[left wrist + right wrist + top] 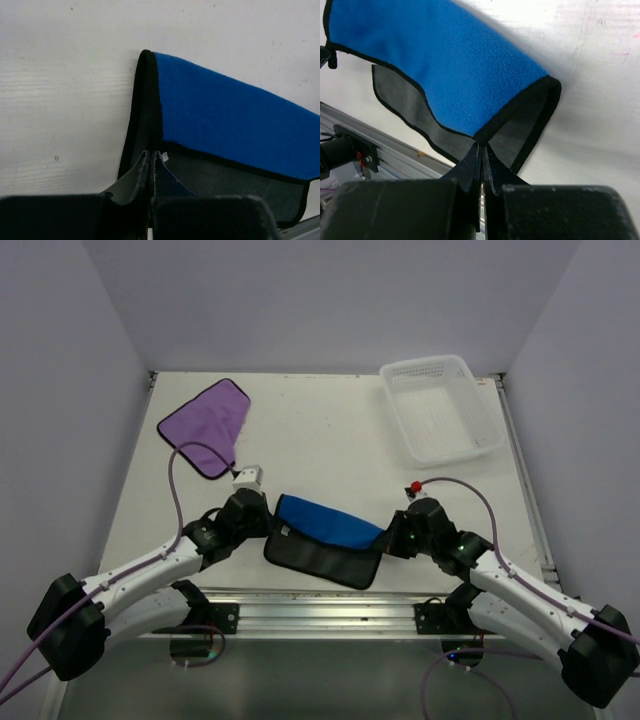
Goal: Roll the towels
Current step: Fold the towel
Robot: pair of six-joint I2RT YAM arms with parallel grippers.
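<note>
The blue towel (330,523), blue on one face and dark grey on the other with a black hem, lies near the table's front edge. Its blue part is folded over the grey part. My left gripper (272,523) is shut on the towel's left corner. In the left wrist view the left gripper (152,154) pinches the hem of the blue towel (225,120). My right gripper (388,538) is shut on the right corner. The right wrist view has the right gripper (481,146) closed on the blue towel (440,65). The purple towel (207,424) lies flat at the back left, apart from both grippers.
A white perforated basket (398,415) stands at the back right of the white table (320,440). A metal rail (320,610) runs along the near edge under the towel's hanging grey part. Walls close in the table on three sides.
</note>
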